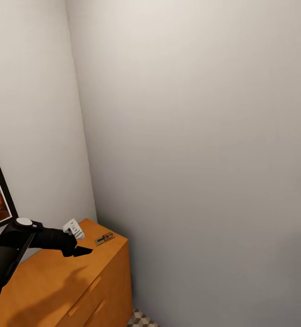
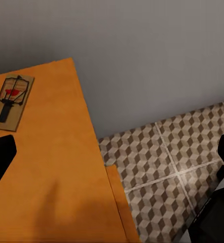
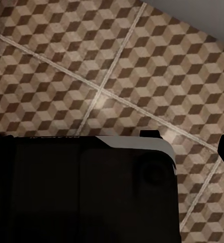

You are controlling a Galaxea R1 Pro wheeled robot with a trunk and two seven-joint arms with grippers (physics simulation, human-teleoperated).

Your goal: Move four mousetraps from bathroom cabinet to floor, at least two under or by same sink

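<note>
One mousetrap (image 1: 104, 238) is seen flat on the cabinet (image 1: 55, 281) corner; the left gripper (image 1: 80, 243) is held near it, seemingly spread and empty; the right gripper's jaw state cannot be told.

One mousetrap (image 1: 104, 238) lies on top of the cabinet (image 1: 46, 281), near its far right corner beside the wall (image 1: 204, 159). The left gripper (image 1: 80, 243) hangs just left of it, apparently not touching. The bathroom floor (image 2: 168, 162) lies below the cabinet's right end.
</note>
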